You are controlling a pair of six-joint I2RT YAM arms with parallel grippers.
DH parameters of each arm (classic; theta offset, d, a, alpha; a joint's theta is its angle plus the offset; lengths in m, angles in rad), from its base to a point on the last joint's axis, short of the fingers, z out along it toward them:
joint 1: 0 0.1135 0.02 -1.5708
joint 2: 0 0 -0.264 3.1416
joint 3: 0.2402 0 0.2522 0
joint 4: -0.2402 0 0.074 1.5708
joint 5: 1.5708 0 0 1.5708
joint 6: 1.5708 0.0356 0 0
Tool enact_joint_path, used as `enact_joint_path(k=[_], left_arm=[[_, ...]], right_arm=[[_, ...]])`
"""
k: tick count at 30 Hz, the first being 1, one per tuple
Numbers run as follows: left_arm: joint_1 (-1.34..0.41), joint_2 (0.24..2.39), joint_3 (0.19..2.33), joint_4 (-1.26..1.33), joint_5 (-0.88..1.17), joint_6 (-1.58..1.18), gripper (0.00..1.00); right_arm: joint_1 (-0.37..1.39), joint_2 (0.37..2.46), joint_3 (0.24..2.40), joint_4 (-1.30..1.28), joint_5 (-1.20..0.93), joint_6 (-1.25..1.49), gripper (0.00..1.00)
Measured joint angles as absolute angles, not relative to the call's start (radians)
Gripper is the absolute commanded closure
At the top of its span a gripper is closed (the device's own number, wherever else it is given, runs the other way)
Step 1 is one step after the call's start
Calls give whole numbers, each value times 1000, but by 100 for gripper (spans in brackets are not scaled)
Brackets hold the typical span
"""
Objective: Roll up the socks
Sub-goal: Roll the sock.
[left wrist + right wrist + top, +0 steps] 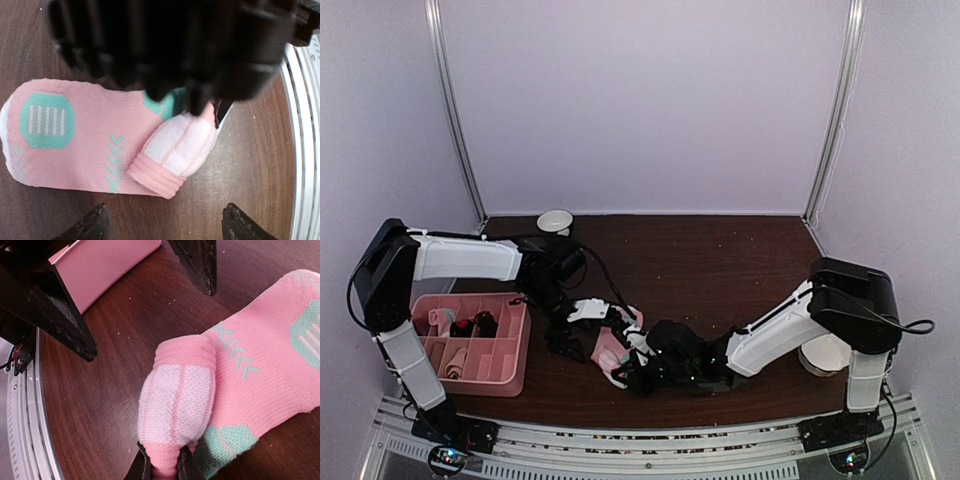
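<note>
Closest to you is the metal rail (650,445) at the table's (720,260) near edge. Just past it, your right gripper (161,466) is pinched tight on one end of the roll (177,405). The roll is the rolled-up part of the pink sock (90,135). It is fat and round like a little barrel, with a ribbed pink cuff at one end and a pale, bumpy knit in the middle.

The rest of the sock lies flat on the dark wood table, joined to the roll. It has a mint-green patch with white bars, small green arrows, and more green by the roll.

Your left gripper (167,224) is spread wide with nothing in it. It hangs over bare table just left of the sock.

The sock looks soft, light and floppy. It will not break, but I think the roll will spring loose if you let go. Squeeze the roll across its fat middle, not the flat, loose part, which would just bunch up.

Off to the left is a pink plastic tray (520,345) with stiff, smooth walls. Small bundles sit in its boxes, too small to name. Far back stands a white cup (555,221).
</note>
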State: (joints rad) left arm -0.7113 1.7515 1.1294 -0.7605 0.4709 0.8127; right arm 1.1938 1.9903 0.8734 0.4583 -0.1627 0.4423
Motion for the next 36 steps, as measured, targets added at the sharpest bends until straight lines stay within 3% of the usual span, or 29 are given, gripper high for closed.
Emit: enact_joint_path(k=[18,28,36], left_arm=[[-813,1817,1218,-742,405,789,27],[-813,1820,1250,-762,537,760,26],[-835,1850,1251,-726,642,738,26]], right_arm=[[1193,1967,669,757,-175,522,100],[1196,1937,425,1056,-176,694,100],[1203,1942,405,1094,-175,730,100]])
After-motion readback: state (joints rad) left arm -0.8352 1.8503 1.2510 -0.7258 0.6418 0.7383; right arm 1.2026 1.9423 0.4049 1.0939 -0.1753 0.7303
